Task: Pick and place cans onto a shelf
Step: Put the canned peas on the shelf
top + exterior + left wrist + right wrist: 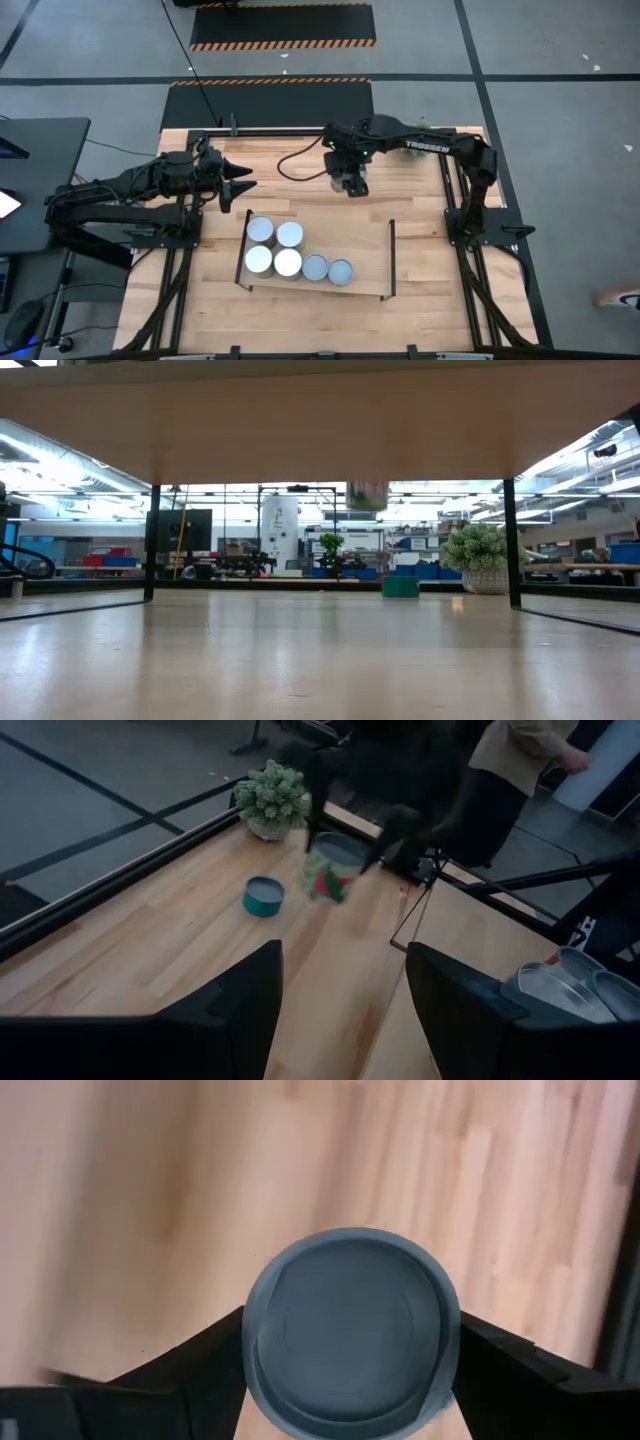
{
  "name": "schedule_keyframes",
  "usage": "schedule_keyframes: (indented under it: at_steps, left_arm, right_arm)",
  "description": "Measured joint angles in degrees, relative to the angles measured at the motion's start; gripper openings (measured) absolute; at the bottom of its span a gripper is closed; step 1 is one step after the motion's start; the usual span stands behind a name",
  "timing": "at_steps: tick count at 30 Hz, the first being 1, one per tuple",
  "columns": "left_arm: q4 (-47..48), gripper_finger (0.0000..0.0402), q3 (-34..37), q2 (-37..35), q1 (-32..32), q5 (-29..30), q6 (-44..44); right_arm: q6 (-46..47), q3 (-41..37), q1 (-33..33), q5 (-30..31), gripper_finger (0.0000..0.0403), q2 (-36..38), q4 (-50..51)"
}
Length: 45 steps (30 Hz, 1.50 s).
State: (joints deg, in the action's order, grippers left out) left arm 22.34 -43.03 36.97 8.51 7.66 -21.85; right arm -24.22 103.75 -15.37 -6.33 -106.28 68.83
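Observation:
The shelf (365, 255) is a light-wood board with black rails, standing at the table's near middle. Several cans stand upright on it, whitish ones on its left half and two bluish ones (328, 269) at its middle and just right of it. They also show in the left wrist view (565, 982). My right gripper (350, 184) is beyond the shelf, shut on a bluish-topped can (350, 1345) with a green and red label (328, 872), held in the air. My left gripper (240, 185) is open and empty, left of it, above the table. My right gripper pinches the can between its two fingers, on opposite sides of its wall just below the top rim (256, 1355). The fingers come from above and point down. The can is upright and lifted clear of the table (367, 495).
A low teal tin (264, 896) stands on the table near the far edge, beside a small green plant (272, 796) in a white pot. The shelf's right end is bare. A person (520, 760) stands right of the table. A dark desk (40, 180) lies left of the table.

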Motion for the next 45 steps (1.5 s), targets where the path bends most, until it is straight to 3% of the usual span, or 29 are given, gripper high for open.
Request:
schedule_keyframes:
  at_steps: [9,19,28,45]
  left_arm:
    - [-0.2,0.0220,0.0,0.0,0.0,0.0,-3.0]
    - [-0.2,0.0220,0.0,0.0,0.0,0.0,-2.5]
    - [-0.2,0.0220,0.0,0.0,0.0,0.0,-2.6]
    - [-0.3,0.0220,0.0,0.0,0.0,0.0,-2.4]
  right_arm:
    - [13.2,8.6,9.9,-0.8,0.0291,0.0,5.0]
    - [27.1,8.8,21.0,5.6,0.0291,0.0,8.2]
    - [33.7,6.5,28.4,7.6,0.0306,0.2,5.7]
    - [36.3,1.4,31.1,8.3,0.0316,0.3,1.7]
